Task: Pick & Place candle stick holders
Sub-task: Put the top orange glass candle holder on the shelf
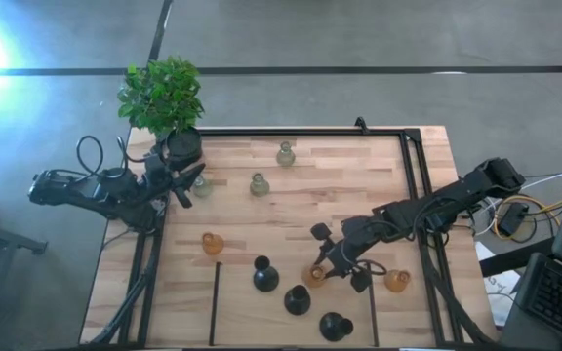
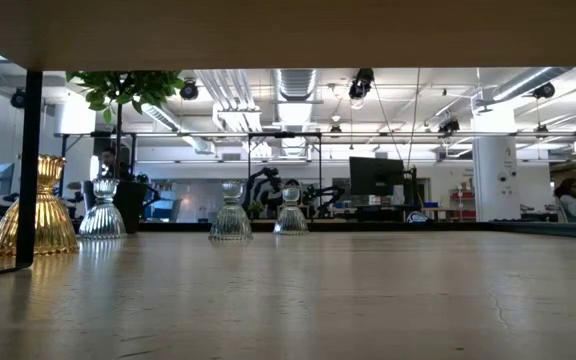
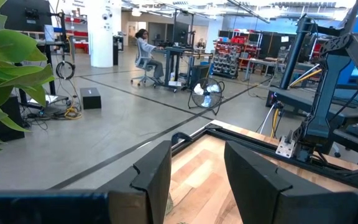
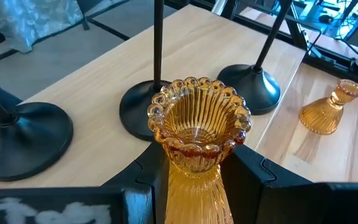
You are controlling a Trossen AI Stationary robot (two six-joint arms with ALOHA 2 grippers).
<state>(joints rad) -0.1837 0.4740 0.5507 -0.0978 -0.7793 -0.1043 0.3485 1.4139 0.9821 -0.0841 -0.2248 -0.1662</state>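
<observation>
right hand: right hand [image 4: 194, 171] closed on the ribbed amber glass candle holder [image 4: 197, 134], fingers on either side of its neck; bead-rimmed cup stands above the fingers, upright
right hand place: right hand [image 1: 332, 265] sits near the counter's front edge, right of centre, with the gripped amber holder [image 1: 314, 276] at its tip
left hand: left hand [image 1: 185, 181] near the back-left corner of the wooden counter [image 1: 349, 185], right beside the black pot with the green leafy plant [image 1: 164, 102]; a pale green-grey glass holder [image 1: 203, 186] stands on the counter well below its fingertips, not gripped
left fingers: left fingers [image 3: 154, 177] stand apart with a gap between them; holder hardly visible in the wrist view
other amber holders: one [image 1: 397, 281] near the front-right corner, just beside the right hand; one [image 1: 212, 243] left of centre
pale holders: two [image 1: 260, 183] [image 1: 285, 153] toward the back edge, well apart from the right hand
black holders: three black bulb-based holders [image 1: 265, 276] [image 1: 298, 298] [image 1: 336, 326] along the front edge, close to the gripped amber one
</observation>
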